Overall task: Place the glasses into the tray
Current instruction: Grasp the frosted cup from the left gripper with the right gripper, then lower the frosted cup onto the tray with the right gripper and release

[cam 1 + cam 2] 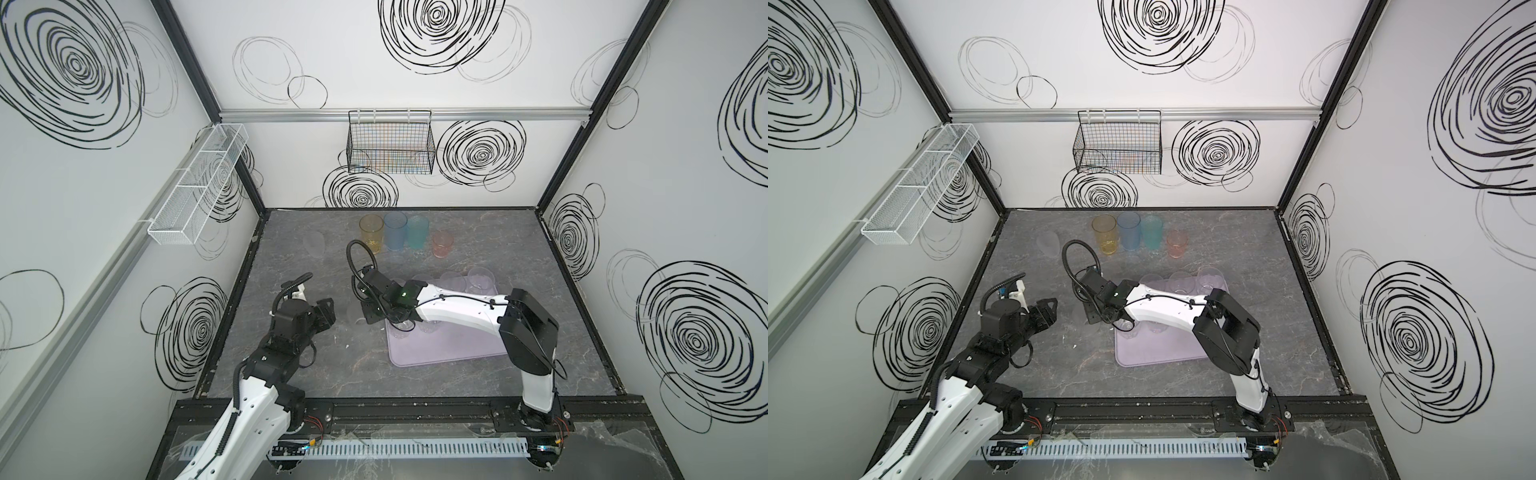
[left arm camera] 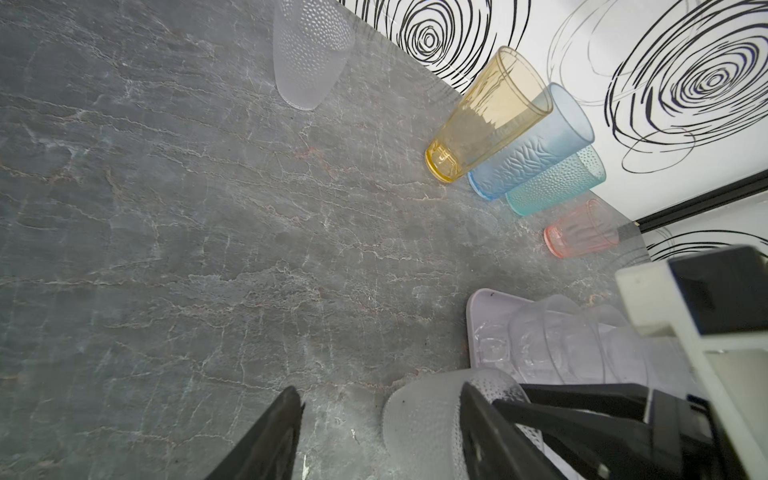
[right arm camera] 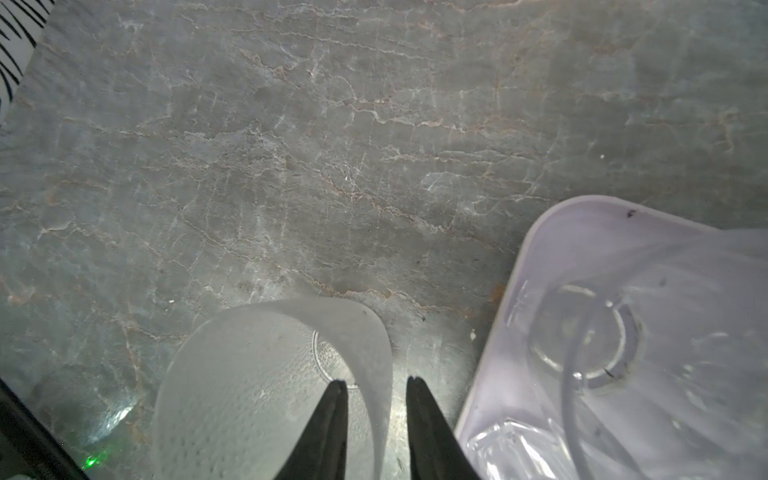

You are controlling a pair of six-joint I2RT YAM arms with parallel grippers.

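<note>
Frosted dimpled glass (image 3: 249, 395), matt marbled tabletop (image 3: 291, 145)

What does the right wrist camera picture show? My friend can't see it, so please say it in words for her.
The two black fingers of the right gripper straddle the wall of a frosted, dotted glass, one inside and one outside. The glass stands on the grey marbled table, right beside the lilac tray, which holds clear glasses.

Tray (image 1: 440, 349) lilac; tabletop (image 1: 374, 386) grey marbled; glass (image 3: 257, 395) seemingly frosted.
</note>
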